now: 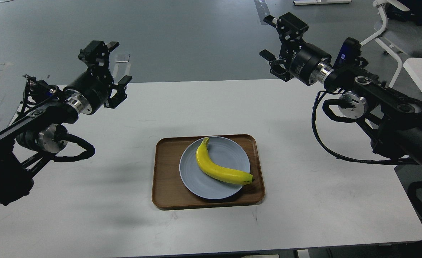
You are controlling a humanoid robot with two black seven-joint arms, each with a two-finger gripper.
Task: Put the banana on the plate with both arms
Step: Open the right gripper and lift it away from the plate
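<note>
Both our end effectors, left [117, 66] and right [271, 37], hung spread and empty; the banana [219, 166] lay on the plate [228, 152], so we reckoned nothing remained.

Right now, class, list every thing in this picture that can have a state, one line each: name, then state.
banana: lying across the plate, dark tip over the rim, held by nothing
plate: sitting in the wooden tray, carrying the banana
wooden tray: flat on the white table
left gripper: open, raised, empty
right gripper: open, raised, empty
</note>
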